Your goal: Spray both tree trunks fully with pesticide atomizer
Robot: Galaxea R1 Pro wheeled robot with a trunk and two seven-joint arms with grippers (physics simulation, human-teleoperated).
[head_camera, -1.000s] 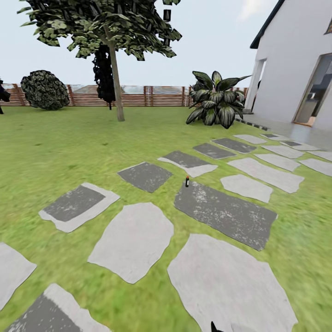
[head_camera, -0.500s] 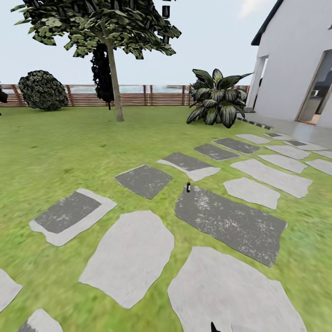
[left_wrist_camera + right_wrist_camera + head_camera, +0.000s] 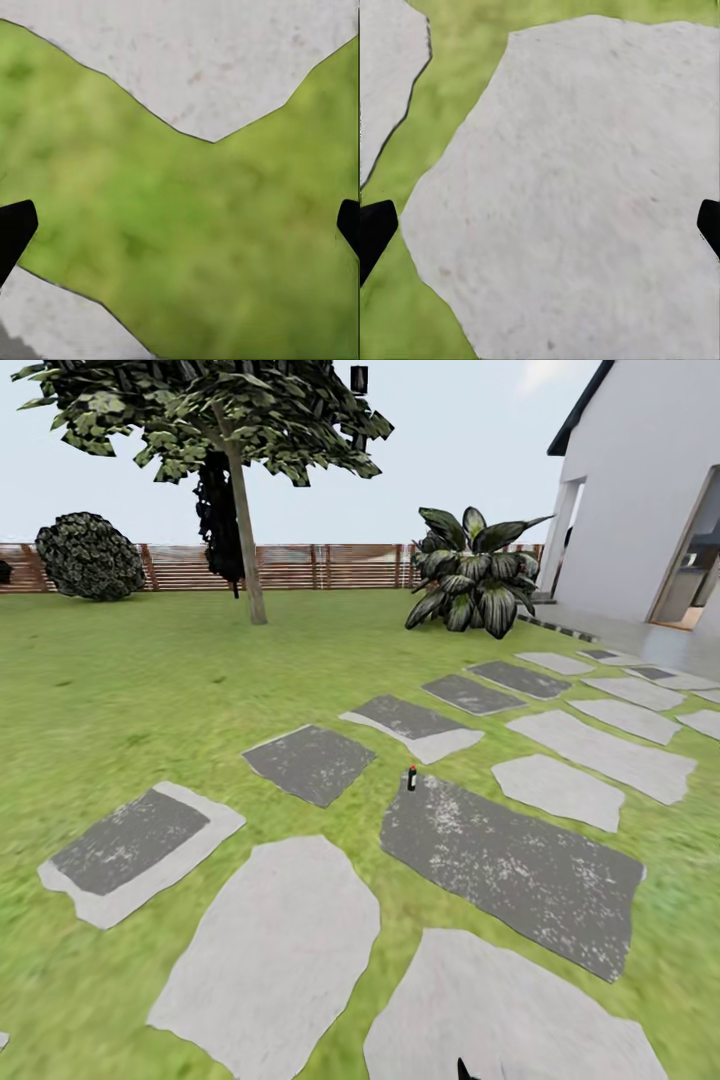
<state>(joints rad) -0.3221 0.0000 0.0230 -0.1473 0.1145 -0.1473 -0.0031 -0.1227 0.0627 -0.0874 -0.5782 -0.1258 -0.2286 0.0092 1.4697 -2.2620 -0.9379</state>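
Just stepping stones (image 3: 510, 865) and lawn (image 3: 150, 690) around upright atomizer (image 3: 411, 778)

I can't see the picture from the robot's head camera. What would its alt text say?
A small dark spray bottle stands upright at the edge of a dark paving slab among stepping stones on a green lawn. Beyond it stand a thin-trunked tree, a broad-leaved bush and a brown slatted fence, with a white house to the right.
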